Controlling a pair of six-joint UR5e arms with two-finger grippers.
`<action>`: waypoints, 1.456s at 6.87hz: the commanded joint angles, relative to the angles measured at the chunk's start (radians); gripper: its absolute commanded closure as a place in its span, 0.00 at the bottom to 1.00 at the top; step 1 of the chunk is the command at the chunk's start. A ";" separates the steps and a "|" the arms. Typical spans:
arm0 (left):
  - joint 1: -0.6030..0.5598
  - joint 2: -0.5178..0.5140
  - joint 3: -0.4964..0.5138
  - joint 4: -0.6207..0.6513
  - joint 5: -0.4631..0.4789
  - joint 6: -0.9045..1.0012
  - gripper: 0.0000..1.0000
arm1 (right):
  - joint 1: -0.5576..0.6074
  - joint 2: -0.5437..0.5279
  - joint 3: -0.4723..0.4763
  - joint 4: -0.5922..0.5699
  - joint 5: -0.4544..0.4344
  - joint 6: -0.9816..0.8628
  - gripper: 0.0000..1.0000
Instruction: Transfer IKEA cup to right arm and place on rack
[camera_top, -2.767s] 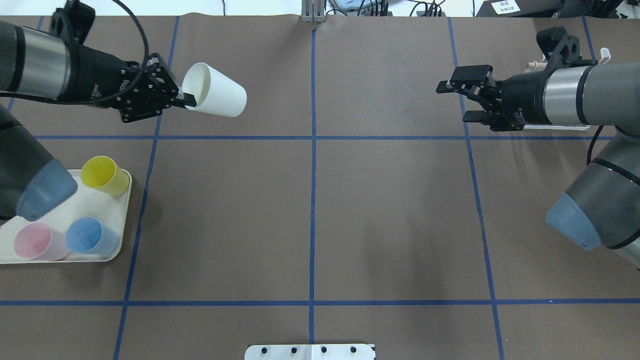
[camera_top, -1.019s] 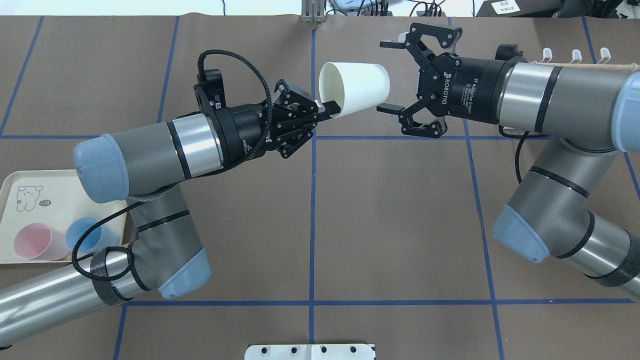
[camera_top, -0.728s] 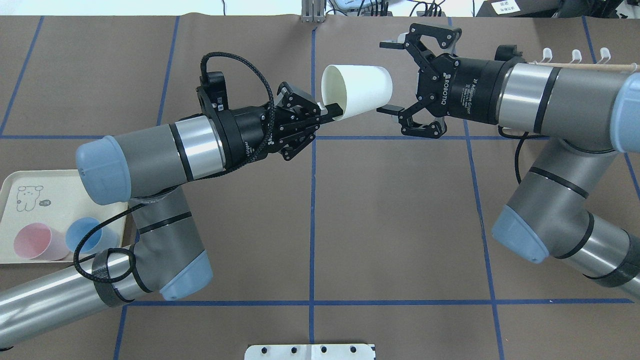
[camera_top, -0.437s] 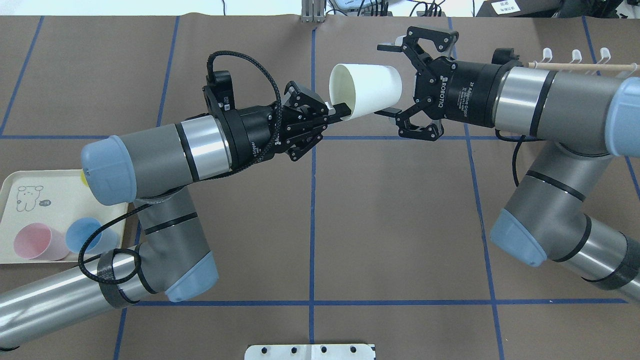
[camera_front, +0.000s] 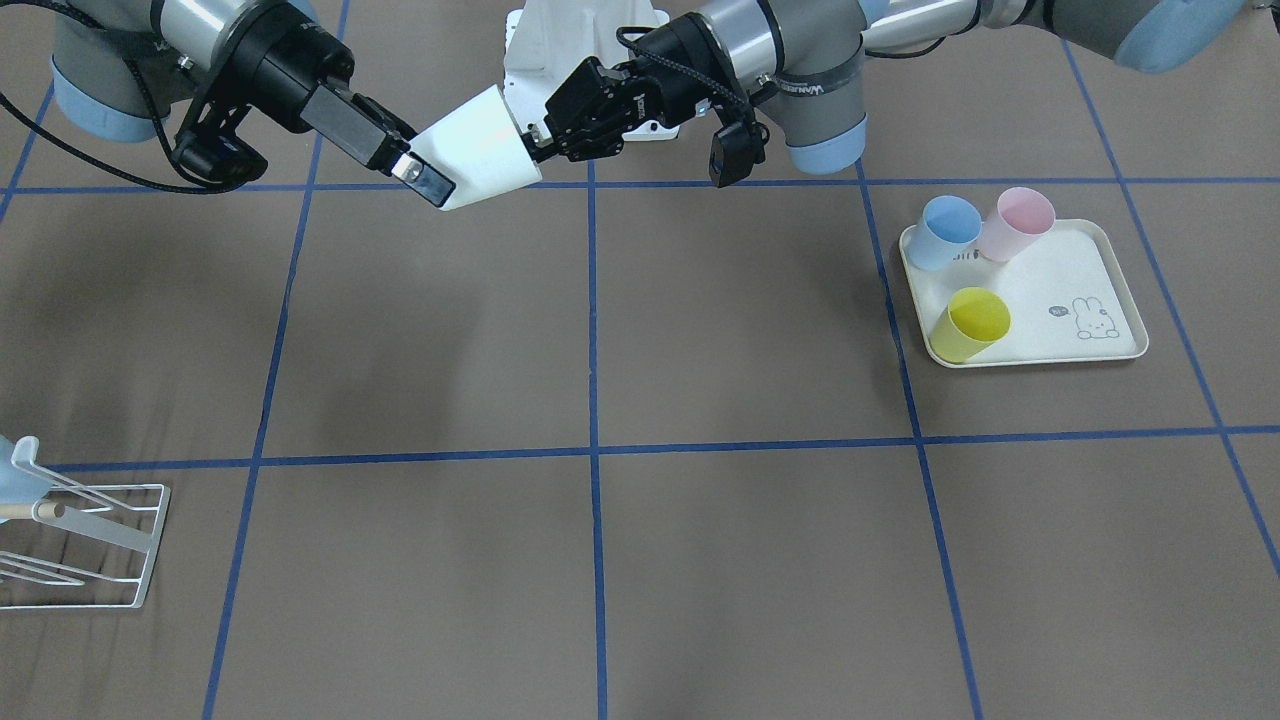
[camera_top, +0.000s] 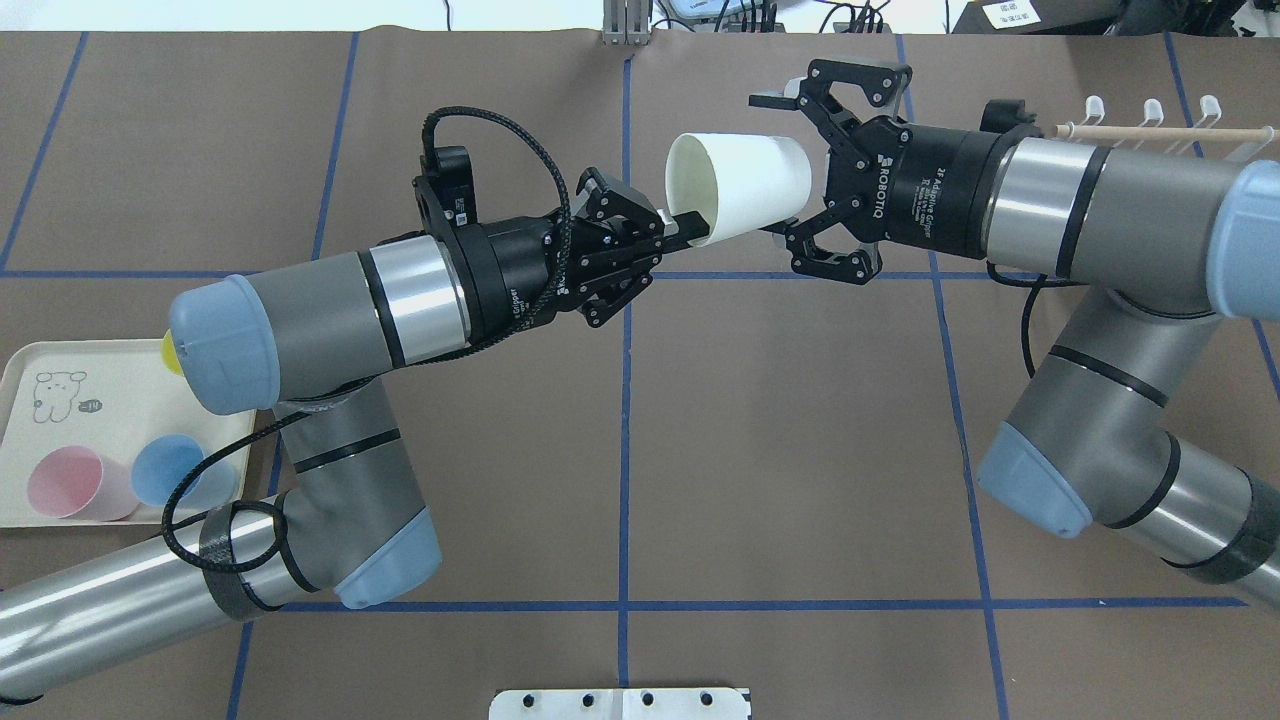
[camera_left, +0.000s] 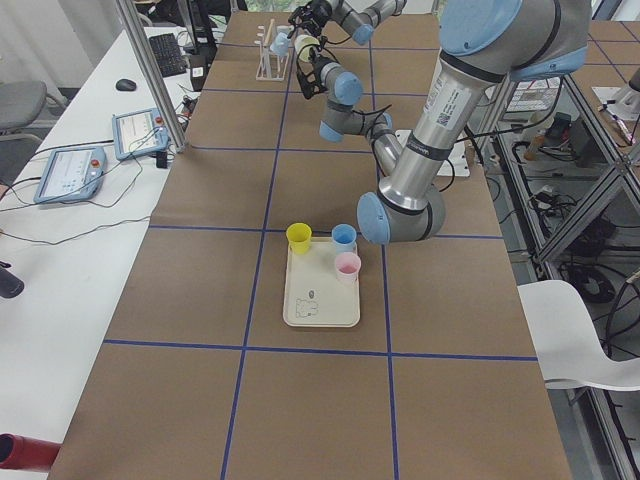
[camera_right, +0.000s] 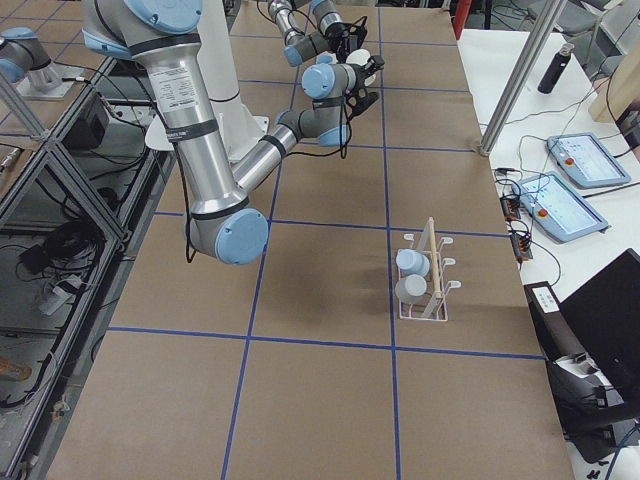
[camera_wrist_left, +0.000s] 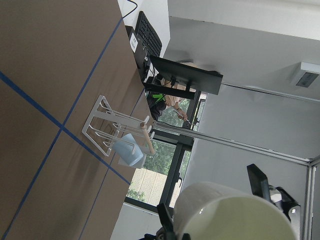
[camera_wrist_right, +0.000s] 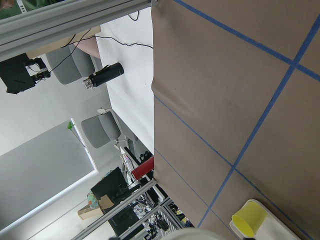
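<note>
Overhead exterior | left fingers (camera_top: 688, 223) pinch cup (camera_top: 745, 185) rim | right fingers (camera_top: 768, 100) spread round base

I see the white plastic cup (camera_front: 478, 150) on its side above the table, with the left gripper (camera_front: 540, 140) pinching its rim. At the base end is the right gripper (camera_front: 425, 165), one finger (camera_front: 420, 178) alongside, contact unclear. White wire rack (camera_front: 100, 545) well apart.
</note>
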 joint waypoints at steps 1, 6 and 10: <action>0.001 -0.001 -0.002 0.001 0.000 0.003 1.00 | 0.001 0.000 0.003 0.001 0.000 0.001 0.72; -0.021 -0.013 -0.041 0.090 -0.002 0.004 0.00 | 0.003 -0.001 0.011 0.001 -0.002 0.001 0.81; -0.051 0.059 -0.053 0.090 -0.011 0.053 0.00 | 0.079 -0.070 -0.007 -0.018 0.006 -0.297 0.88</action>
